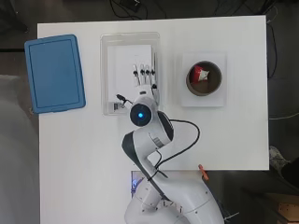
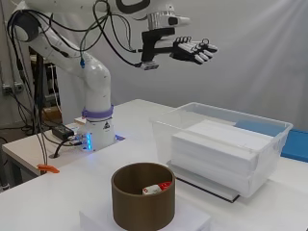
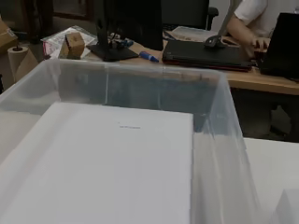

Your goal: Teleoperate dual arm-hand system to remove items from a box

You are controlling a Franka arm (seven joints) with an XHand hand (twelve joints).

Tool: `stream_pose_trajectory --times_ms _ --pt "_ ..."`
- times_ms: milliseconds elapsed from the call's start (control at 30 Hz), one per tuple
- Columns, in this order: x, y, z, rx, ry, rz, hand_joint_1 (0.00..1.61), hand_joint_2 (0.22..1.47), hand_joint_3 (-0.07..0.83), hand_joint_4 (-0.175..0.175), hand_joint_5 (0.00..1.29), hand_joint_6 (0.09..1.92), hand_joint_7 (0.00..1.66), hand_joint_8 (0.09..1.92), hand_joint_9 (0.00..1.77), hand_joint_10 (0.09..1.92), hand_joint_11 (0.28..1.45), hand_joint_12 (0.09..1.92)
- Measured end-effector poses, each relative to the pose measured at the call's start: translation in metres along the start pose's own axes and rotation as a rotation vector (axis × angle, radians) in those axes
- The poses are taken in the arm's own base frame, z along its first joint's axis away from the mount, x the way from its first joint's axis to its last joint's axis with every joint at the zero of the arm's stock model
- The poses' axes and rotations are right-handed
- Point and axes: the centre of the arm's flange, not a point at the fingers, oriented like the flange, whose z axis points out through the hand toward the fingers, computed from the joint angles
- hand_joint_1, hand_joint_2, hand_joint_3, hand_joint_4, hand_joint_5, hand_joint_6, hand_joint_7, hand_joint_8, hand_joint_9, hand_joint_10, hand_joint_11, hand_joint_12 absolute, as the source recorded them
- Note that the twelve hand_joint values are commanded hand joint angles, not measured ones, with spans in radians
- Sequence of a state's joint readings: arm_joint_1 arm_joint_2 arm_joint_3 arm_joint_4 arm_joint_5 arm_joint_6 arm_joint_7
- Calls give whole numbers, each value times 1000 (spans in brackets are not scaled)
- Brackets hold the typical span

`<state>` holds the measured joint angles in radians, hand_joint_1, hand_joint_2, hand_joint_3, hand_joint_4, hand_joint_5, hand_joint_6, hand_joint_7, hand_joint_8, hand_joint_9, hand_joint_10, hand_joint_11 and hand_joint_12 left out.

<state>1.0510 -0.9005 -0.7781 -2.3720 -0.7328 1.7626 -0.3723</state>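
The hand (image 2: pixel 195 49) is held high above the bench (image 2: pixel 57 202), fingers straight and extended, palm level, holding nothing. In the overhead view the hand (image 1: pixel 145 77) lies over the near half of the clear plastic box (image 1: pixel 105 70).

The clear plastic box (image 2: pixel 226 130) is rectangular, lidless and transparent, and stands on the bench towards its far edge from the arm base. Inside it lies a flat white block (image 2: pixel 216 144), a stack of white layers that fills most of the floor of the box. In the wrist view the white block (image 3: pixel 103 163) has one short line of small print near its far edge; the print cannot be read. A gap shows between the block and one side wall of the box (image 3: pixel 224 140).

Other things, from the arm outward:
- A small orange item (image 1: pixel 202 172) lies on the bench edge beside the arm base.
- A brown cylindrical container (image 1: pixel 204 78) stands on a white square pad (image 1: pixel 187 100) beside the box. It holds a small red and white object (image 2: pixel 156 188).
- A blue lid (image 1: pixel 53 73) lies flat at the bench edge on the other side of the box, apart from it
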Motion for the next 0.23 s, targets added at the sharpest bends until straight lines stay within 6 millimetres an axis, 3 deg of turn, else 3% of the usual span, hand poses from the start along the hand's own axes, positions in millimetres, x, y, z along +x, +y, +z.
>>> stream_pose_trajectory --times_ms 100,233 --pt "-3 31 -12 -26 -8 -11 65 776 -3 -37 103 87 328 87 420 87 486 87" --pt "-14 42 -12 -9 -7 -15 101 782 0 -44 119 87 322 87 407 87 480 87"
